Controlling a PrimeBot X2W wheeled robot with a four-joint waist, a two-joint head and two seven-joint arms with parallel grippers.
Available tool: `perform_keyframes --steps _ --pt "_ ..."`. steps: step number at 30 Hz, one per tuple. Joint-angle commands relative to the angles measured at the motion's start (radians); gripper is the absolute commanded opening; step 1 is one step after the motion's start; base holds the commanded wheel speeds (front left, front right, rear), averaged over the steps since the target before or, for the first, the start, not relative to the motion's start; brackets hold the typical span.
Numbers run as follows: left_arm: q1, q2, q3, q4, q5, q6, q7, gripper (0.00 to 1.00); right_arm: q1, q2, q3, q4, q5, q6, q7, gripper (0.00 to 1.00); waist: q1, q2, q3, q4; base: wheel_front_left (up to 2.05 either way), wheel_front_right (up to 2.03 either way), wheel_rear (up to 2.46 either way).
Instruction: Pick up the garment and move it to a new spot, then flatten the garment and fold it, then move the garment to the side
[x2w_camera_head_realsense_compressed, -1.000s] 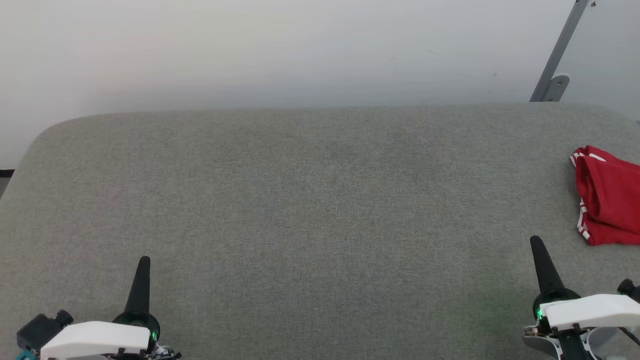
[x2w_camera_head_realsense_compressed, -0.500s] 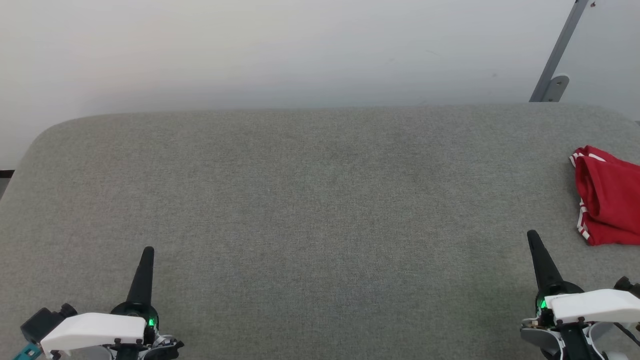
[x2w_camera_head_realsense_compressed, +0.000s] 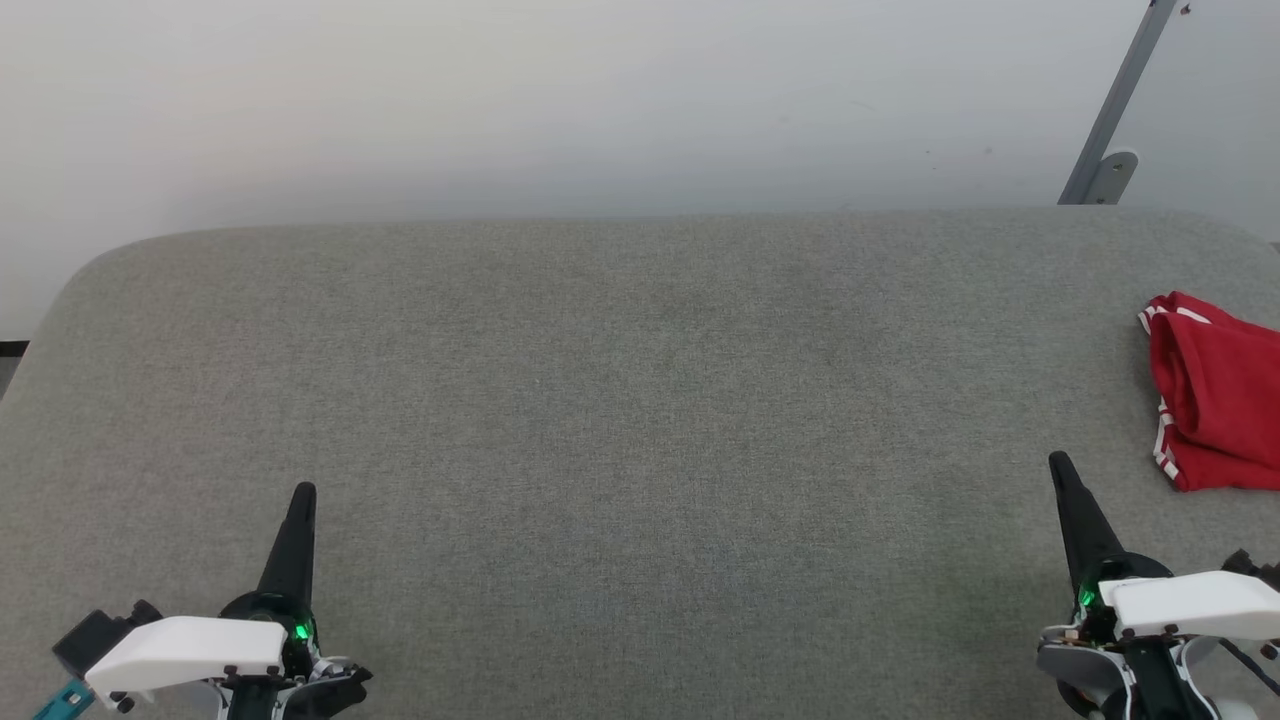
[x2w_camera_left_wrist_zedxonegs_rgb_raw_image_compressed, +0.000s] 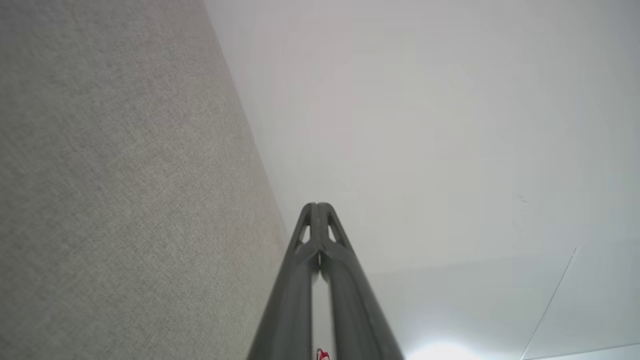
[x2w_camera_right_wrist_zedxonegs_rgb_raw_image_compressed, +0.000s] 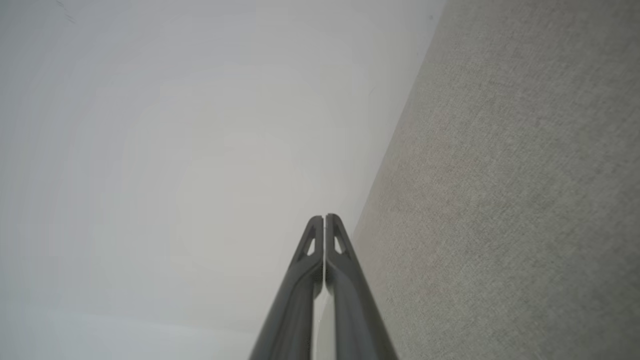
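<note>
The garment lies folded at the right edge of the grey surface. My left hand is clenched on nothing, over the near left of the surface. My right hand is likewise clenched and empty, near the garment but apart from it.

I seem to stand in a bare test room or lab: before me is a wide counter covered in grey woven fabric, with a plain white wall behind it and a slanted grey metal strut against that.
</note>
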Motion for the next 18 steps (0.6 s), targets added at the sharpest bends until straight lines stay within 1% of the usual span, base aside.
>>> perform_keyframes --steps 1,18 --pt "-0.023 0.001 0.003 -0.001 -0.022 -0.002 0.005 0.00 -0.017 0.002 -0.003 -0.001 0.019 0.000 0.008 0.00 0.0000 -0.0001 0.000 0.000 0.00 0.00 0.00" --pt "-0.046 -0.014 0.011 0.013 -0.122 -0.003 0.040 0.00 -0.033 0.014 -0.011 0.007 0.132 0.000 0.040 0.00 0.0000 -0.0001 -0.001 0.000 0.00 0.00 0.00"
